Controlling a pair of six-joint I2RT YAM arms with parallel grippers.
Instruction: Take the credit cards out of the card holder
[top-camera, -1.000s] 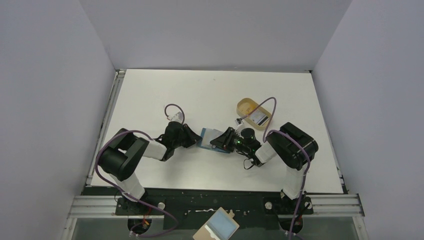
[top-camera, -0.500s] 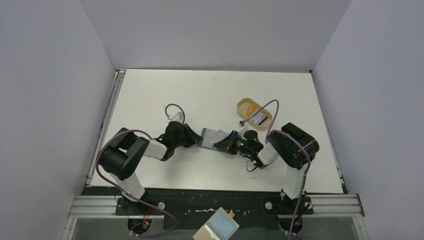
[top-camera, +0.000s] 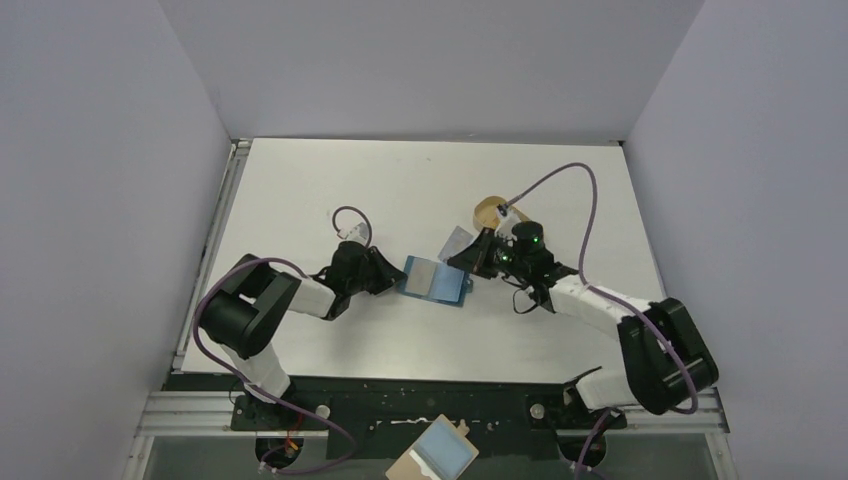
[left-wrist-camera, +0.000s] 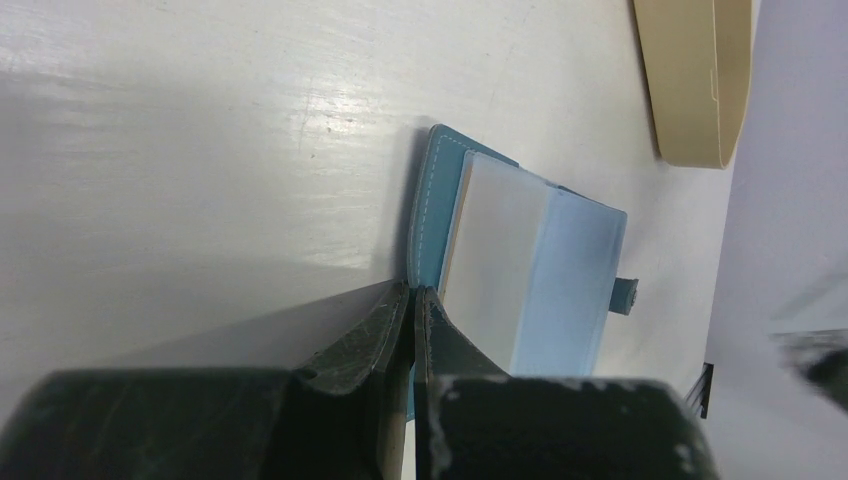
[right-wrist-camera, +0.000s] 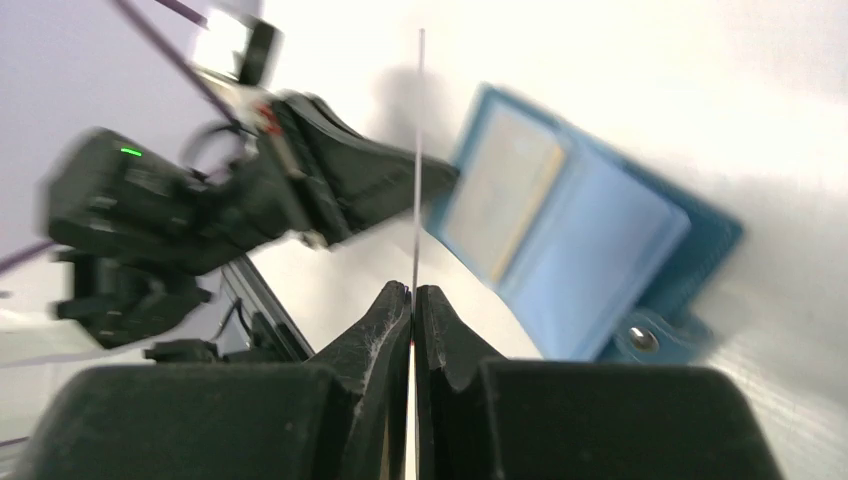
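Two pincers: both are closed. The left pincer (left-wrist-camera: 412, 292) clamps the near-left edge of the card holder (left-wrist-camera: 520, 270), and the right pincer (right-wrist-camera: 413, 290) pinches one credit card (right-wrist-camera: 418, 150).
Card holder, position: it lies open and flat on the tabletop (top-camera: 400, 180) at the centre of the overhead view, with the light-blue inside facing up.
Credit card, position: it is held above and just right of the holder in the overhead view, apart from the pockets. The right wrist view shows it edge-on as a thin vertical line.
Credit card, handling (judged): it is light, thin and stiff, with smooth faces likely to slip. A grip across both flat faces near a short edge suits it, and that is how the fingers take it now.
Card holder, handling (judged): it is soft and foldable, and light enough to drag along when a card is pulled. Clamping the cover edge, away from the pockets, holds it down.
Remaining contents: a pale insert (right-wrist-camera: 500, 190) sits in the left pocket. Whether it is another card cannot be told.
Tan tray (left-wrist-camera: 695, 90): upper right of the left wrist view, well apart from the holder and a likely drop point.
Risk (judged): the pinch is narrow, so the card could pivot or slip under a quick swing.
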